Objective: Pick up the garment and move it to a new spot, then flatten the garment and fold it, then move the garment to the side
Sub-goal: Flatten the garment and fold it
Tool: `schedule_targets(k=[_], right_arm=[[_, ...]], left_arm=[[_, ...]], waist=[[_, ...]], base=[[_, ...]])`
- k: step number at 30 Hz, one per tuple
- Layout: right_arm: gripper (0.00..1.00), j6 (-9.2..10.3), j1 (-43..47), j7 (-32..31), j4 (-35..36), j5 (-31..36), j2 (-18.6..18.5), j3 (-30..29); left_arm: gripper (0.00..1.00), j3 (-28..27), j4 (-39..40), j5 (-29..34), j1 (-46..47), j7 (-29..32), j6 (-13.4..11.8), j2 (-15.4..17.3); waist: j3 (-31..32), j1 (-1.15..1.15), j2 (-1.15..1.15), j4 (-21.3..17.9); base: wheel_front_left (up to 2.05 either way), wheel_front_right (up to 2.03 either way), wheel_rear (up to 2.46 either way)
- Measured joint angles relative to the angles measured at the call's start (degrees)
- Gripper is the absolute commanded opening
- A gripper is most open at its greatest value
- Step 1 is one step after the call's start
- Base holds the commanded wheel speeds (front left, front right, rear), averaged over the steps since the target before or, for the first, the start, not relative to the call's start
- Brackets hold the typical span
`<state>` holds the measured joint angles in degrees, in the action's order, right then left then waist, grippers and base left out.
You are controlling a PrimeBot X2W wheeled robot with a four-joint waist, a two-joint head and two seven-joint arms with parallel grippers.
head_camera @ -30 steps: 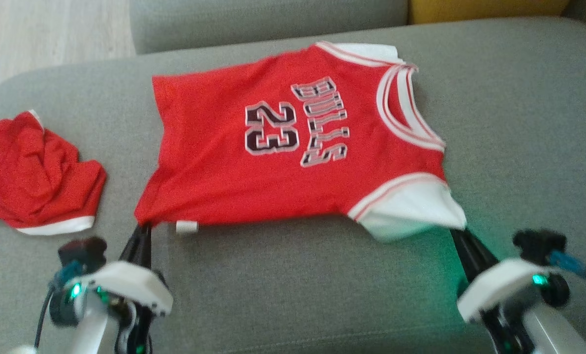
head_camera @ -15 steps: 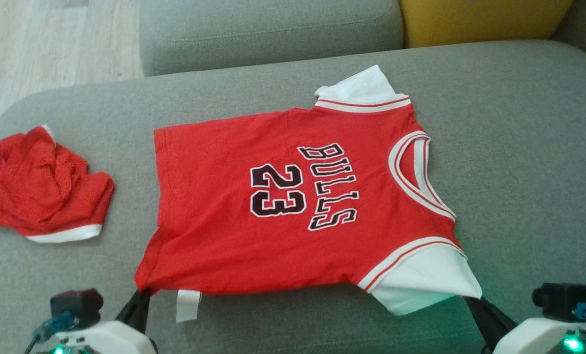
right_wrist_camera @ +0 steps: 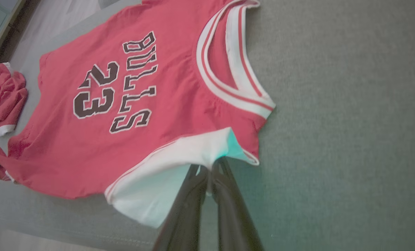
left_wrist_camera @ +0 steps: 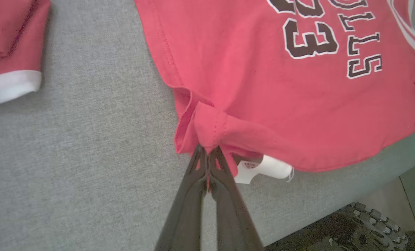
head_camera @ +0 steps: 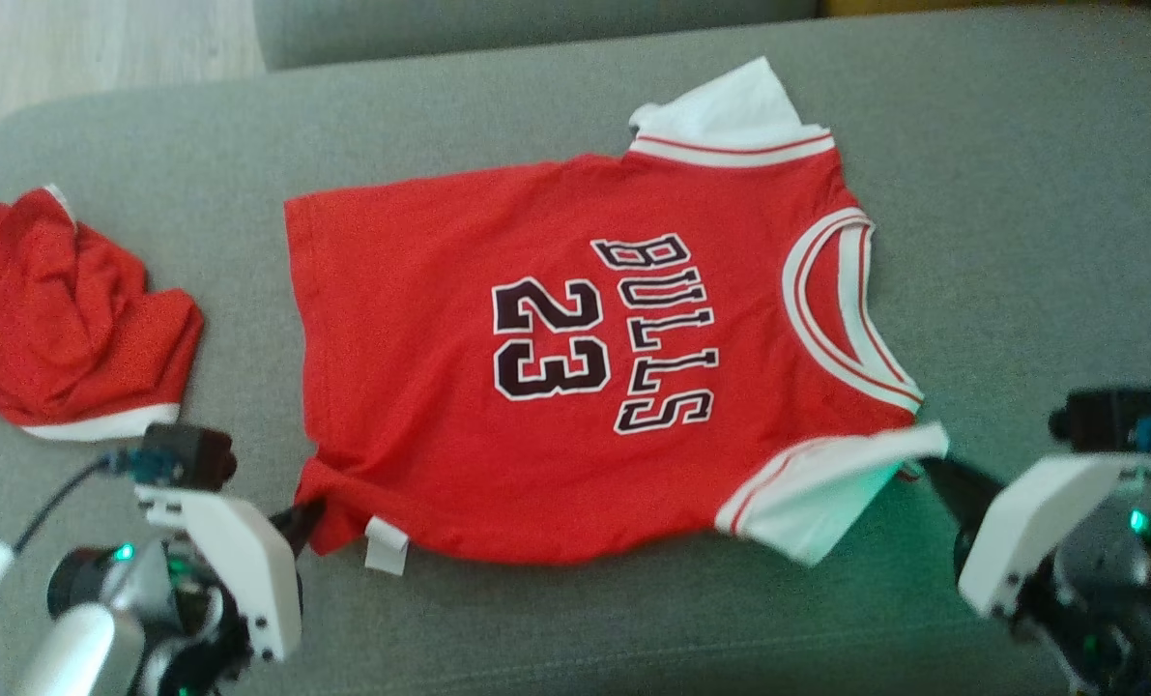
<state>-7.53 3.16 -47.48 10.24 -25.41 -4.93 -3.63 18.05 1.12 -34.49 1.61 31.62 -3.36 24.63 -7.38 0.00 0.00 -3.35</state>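
So the red jersey (head_camera: 420, 290) lies flat on the sofa (head_camera: 1020, 242), left gripper (left_wrist_camera: 207, 153) pinched tight on its near-left hem corner, right gripper (right_wrist_camera: 209, 169) clamped on the near white sleeve. Crumpled red shorts (head_camera: 63, 309) off left.

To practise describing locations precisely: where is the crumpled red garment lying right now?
The crumpled red garment lies at the head view's left edge on the grey cushion, apart from the spread jersey to its right.

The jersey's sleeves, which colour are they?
White, on a red jersey; the near sleeve shows best in the right wrist view.
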Motion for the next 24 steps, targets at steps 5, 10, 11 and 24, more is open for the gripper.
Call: schedule_targets(k=[5,10,11,24], right_arm=[[0.00,0.00,-8.60,1.65,-4.45,-1.24,-0.94,-0.65],[0.00,0.00,-17.84,4.82,-12.45,-2.22,-1.24,-0.96],[0.00,0.00,-19.11,5.55,-14.00,-2.42,-1.35,-0.82],[1.00,0.00,-22.29,33.31,-21.13,-1.70,-3.47,6.06]], left_arm=[[0.00,-0.35,-3.14,-4.23,6.09,3.67,1.94,-0.12],[0.00,-0.90,-6.91,-5.16,12.59,3.50,2.93,-0.57],[0.00,-1.04,-7.64,-5.17,13.55,3.08,3.14,-0.89],[1.00,-3.54,-13.66,-0.19,16.91,-18.33,1.58,-6.72]], waist=[[-3.23,0.00,0.00,0.35],[-6.11,0.00,0.00,0.68],[-6.57,0.00,0.00,0.77],[-8.66,0.00,0.00,1.82]], base=[[0.00,0.00,0.00],[0.00,0.00,0.00],[0.00,0.00,0.00],[0.00,0.00,0.00]])
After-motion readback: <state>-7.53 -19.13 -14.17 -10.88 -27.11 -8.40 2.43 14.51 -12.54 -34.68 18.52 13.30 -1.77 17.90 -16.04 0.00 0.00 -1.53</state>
